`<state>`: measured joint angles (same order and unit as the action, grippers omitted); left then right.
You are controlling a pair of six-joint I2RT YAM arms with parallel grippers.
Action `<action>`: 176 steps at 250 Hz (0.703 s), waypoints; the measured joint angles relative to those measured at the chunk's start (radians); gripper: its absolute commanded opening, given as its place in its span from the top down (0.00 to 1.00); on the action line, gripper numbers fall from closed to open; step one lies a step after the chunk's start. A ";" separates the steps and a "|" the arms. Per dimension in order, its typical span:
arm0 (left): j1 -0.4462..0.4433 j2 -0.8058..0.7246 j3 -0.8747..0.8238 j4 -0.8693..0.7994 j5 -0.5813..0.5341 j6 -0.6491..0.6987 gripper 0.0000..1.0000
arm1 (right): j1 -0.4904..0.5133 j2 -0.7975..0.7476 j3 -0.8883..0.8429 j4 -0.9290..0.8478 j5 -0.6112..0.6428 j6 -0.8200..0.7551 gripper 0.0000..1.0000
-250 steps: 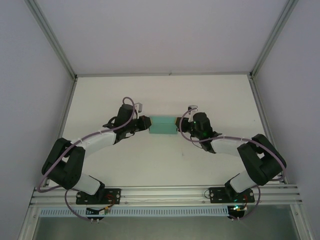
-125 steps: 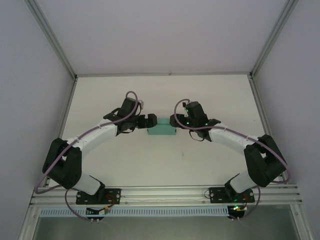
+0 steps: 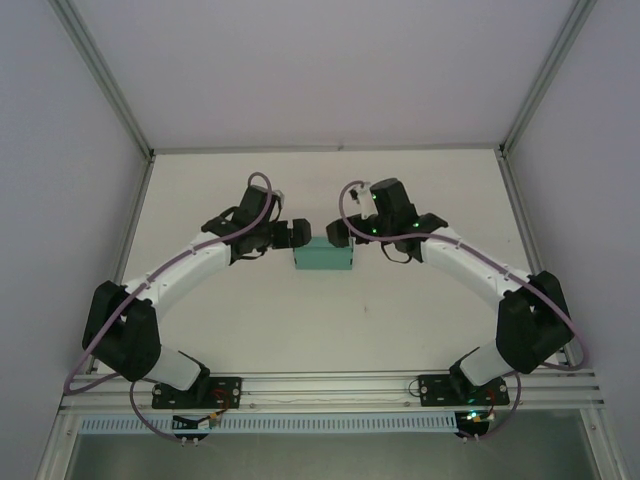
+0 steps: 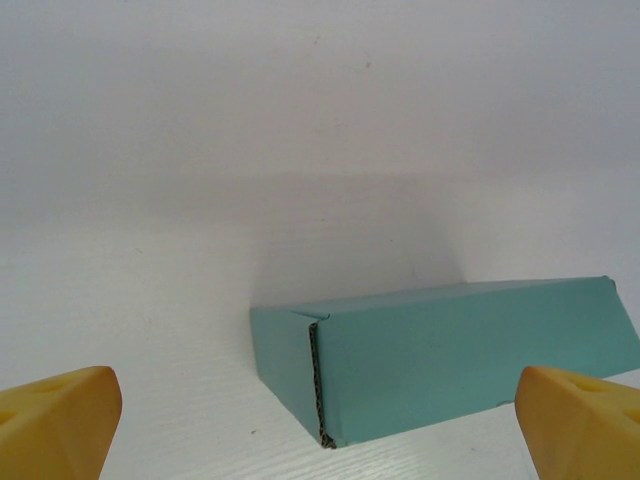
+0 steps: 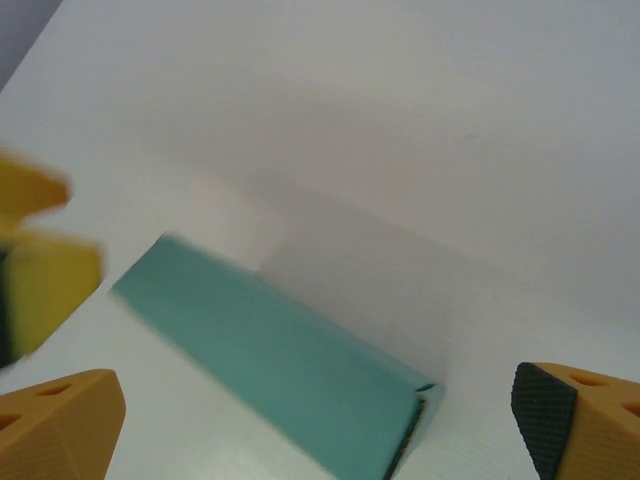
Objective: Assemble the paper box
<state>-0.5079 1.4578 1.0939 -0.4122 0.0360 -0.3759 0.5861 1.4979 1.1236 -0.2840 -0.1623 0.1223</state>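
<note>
Paper box (image 3: 322,256): a closed teal rectangular carton, lying flat on the white table (image 3: 400,320). Nothing sits on it and nothing holds it.

Left gripper (image 3: 297,234) is at the box's far left corner and right gripper (image 3: 338,232) is at its far right corner. Both are just past the box's far edge. From above you can't tell whether either touches the cardboard.

The left wrist view settles that side. Its yellow fingers (image 4: 60,420) are spread wide, the box lies ahead of them with bare table between, and there is no contact. The right wrist view shows the same: fingers (image 5: 590,430) wide apart, box ahead and below. Both grippers are released and grasping nothing.

The box's left end looks tucked, with a dark seam line running down its edge. The right end shows a thin dark gap at the corner. That view is blurred, so I can't say whether the flap is fully home.

My read is that assembly is done or nearly done, and you're at the let-go and back-off step. The next move is to draw the left arm away while the right gripper closes and goes to the box's right end without clipping its corners. If the right-end flap proves proud, give it one light push.
</note>
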 measured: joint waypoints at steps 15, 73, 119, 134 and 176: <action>0.003 -0.019 -0.011 -0.003 -0.008 0.000 0.00 | 0.000 0.021 0.029 -0.035 -0.058 -0.136 0.00; 0.034 -0.145 -0.101 -0.043 -0.090 -0.005 0.00 | 0.011 0.189 0.159 -0.178 -0.127 -0.614 0.00; 0.066 -0.256 -0.202 -0.097 -0.164 -0.028 0.00 | 0.027 0.311 0.261 -0.283 -0.089 -0.807 0.04; 0.072 -0.290 -0.227 -0.114 -0.186 -0.034 0.00 | 0.034 0.333 0.282 -0.294 -0.065 -0.835 0.11; 0.075 -0.354 -0.255 -0.147 -0.237 -0.047 0.00 | 0.074 0.368 0.297 -0.309 0.035 -0.870 0.24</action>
<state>-0.4328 1.1034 0.8387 -0.5594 -0.2008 -0.4232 0.6605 1.8660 1.4204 -0.5926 -0.1272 -0.7475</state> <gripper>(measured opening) 0.997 0.800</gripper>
